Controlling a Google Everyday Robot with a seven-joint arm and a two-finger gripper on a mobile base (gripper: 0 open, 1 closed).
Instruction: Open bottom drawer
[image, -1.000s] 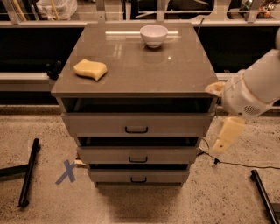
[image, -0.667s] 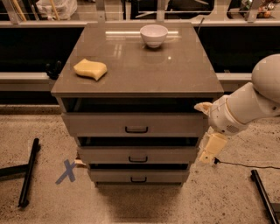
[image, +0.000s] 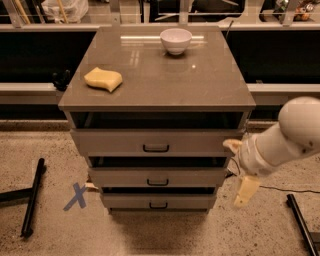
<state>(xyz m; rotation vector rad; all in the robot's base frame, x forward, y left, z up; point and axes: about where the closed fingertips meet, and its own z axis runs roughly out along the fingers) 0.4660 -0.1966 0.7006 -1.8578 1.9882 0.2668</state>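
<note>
The bottom drawer (image: 158, 202) is the lowest, narrowest-looking grey-beige front of the cabinet (image: 155, 95), with a small black pull (image: 158, 205) at its centre. It sits about flush under the middle drawer (image: 158, 177). My gripper (image: 240, 169) hangs at the end of the white arm just off the cabinet's right side, level with the middle drawer. Its two cream fingers (image: 246, 191) are spread apart and hold nothing. It is to the right of and above the bottom drawer's pull, not touching it.
The top drawer (image: 156, 142) is widest. A white bowl (image: 176, 40) and a yellow sponge (image: 103, 79) lie on the cabinet top. A blue tape X (image: 76, 196) and a black stand leg (image: 32, 197) are at floor left; a black bar (image: 301, 222) and a cable are at floor right.
My arm has moved left and down, bringing the gripper from beside the top drawer's right corner closer to the cabinet's right side at middle-drawer height. The drawers have not moved.
</note>
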